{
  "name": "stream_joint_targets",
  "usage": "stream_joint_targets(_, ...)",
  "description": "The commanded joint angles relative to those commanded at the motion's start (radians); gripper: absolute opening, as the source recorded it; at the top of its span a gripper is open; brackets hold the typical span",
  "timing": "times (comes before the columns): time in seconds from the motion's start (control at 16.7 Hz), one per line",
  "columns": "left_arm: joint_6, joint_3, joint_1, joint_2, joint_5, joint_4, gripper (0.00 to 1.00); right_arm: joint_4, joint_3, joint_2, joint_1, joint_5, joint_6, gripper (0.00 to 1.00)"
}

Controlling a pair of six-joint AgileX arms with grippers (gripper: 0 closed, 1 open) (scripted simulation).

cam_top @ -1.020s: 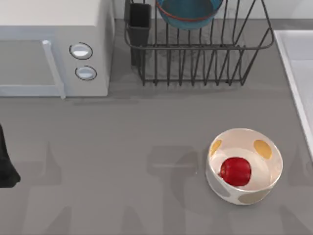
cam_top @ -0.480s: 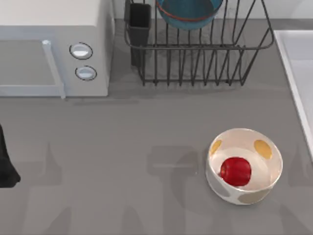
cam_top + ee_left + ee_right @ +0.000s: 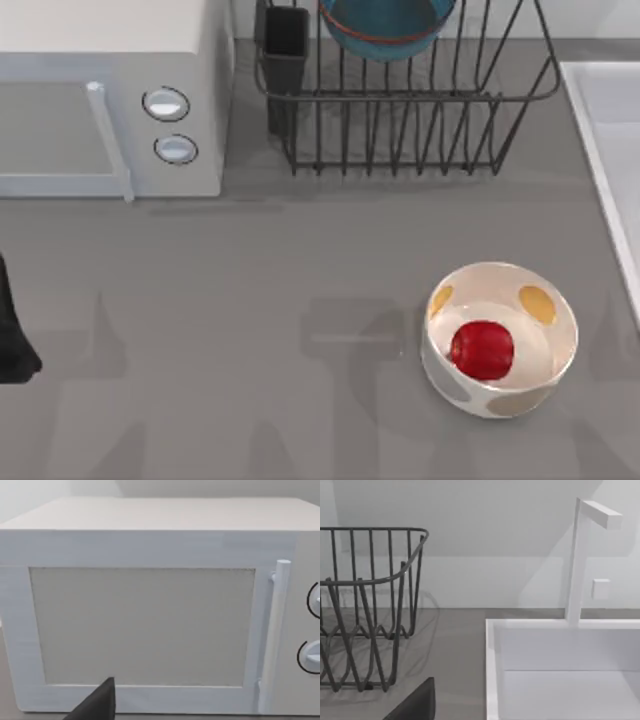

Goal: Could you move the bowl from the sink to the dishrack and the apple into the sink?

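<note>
Left gripper [image 3: 95, 702] appears as a dark finger tip in the left wrist view, facing the door of a white microwave [image 3: 150, 610]; whether its fingers are spread or closed cannot be told. From above, a dark part of the left arm [image 3: 12, 335] sits at the table's left edge, well apart from everything else.

Right gripper [image 3: 415, 702] likewise appears as one dark tip in the right wrist view, and its opening cannot be told either. That view looks toward the sink [image 3: 492, 670], with a white tap [image 3: 580, 560] rising behind it, and one end of the dishrack [image 3: 370, 610] beside it.

Taking the dishrack [image 3: 410, 110] as the landmark in the top view: the bowl [image 3: 385, 25], teal with a reddish band, rests inside it at the back. A black utensil cup [image 3: 285, 50] stands at its left corner. The microwave [image 3: 110, 100] stands just left of it. The sink [image 3: 600, 150] lies to its right. Well in front of the rack, a white spotted bowl [image 3: 535, 300] sits on the grey table [image 3: 250, 300], holding the apple [image 3: 482, 350].
</note>
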Motion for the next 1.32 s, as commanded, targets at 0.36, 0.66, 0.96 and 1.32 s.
stream_joint_targets(0.36,0.000,0.000,0.000,0.000,0.000,0.000,1.00,0.000,0.000,0.000,0.000,0.000,0.000,1.00)
stream_joint_targets(0.66,0.000,0.000,0.000,0.000,0.000,0.000,1.00,-0.044,0.059,0.062,0.040,0.008,0.036,1.00)
stream_joint_targets(0.96,0.000,0.000,0.000,0.000,0.000,0.000,1.00,-0.238,0.309,0.366,0.202,0.016,0.180,1.00)
stream_joint_targets(1.32,0.000,0.000,0.000,0.000,0.000,0.000,1.00,-0.591,0.712,0.936,0.430,-0.002,0.399,1.00)
